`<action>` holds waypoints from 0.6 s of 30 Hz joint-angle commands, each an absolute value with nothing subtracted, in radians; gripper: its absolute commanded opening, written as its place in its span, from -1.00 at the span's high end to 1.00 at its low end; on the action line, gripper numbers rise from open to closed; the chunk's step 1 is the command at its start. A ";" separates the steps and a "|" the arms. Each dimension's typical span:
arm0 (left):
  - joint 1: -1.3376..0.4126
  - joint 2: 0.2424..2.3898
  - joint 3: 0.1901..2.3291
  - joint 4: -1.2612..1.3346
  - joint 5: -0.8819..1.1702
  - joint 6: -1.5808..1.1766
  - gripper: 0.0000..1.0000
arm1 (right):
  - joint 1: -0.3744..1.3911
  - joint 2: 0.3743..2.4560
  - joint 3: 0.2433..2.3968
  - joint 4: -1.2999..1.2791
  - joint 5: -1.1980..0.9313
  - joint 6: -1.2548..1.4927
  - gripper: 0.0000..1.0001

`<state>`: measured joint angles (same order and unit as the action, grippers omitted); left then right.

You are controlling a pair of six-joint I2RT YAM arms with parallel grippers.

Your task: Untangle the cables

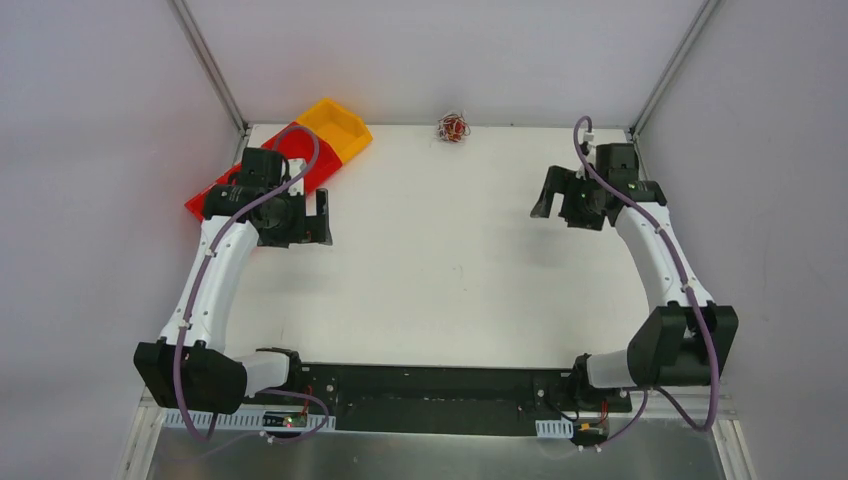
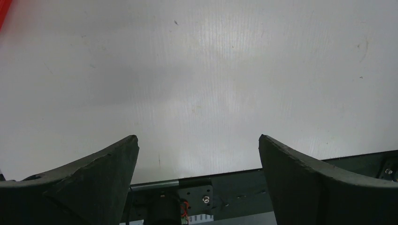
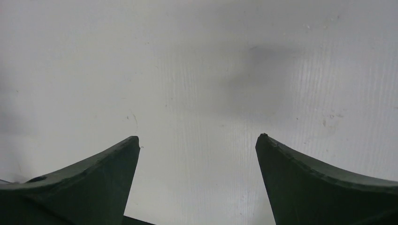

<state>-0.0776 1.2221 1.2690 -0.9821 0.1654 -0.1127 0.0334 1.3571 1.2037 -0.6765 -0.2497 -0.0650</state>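
Bases of the two arms sit at 6 o'clock, on the near edge of the white table [image 1: 440, 290]. A bit farther in, each arm bends up and reaches out over the table. The left gripper [image 1: 322, 215] hangs at about 9 o'clock and the right gripper [image 1: 546, 200] at about 3 o'clock. Both are spread wide and hold nothing. Each wrist camera shows mostly bare table between its two dark fingers [image 2: 94, 173].

Way at the back, at 12 o'clock, the cables [image 1: 453, 127] sit right by the far edge. They are one small ball of thin curly wires, mostly red with some pale bits. The ball is round, so it has no long side to line up with. At 10 o'clock are a red bin [image 1: 203, 203] and an orange bin [image 1: 340, 130].

From the left gripper the ball lies toward 2 o'clock. From the right gripper it lies toward 10 o'clock. Both are well apart from it, but the right one looks nearer, so I think that arm has the shorter reach.
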 commanded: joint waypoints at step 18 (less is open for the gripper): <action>-0.069 1.036 1.298 -1.013 0.350 0.009 -0.99 | 0.207 2.285 2.198 -0.283 -0.195 0.267 -0.98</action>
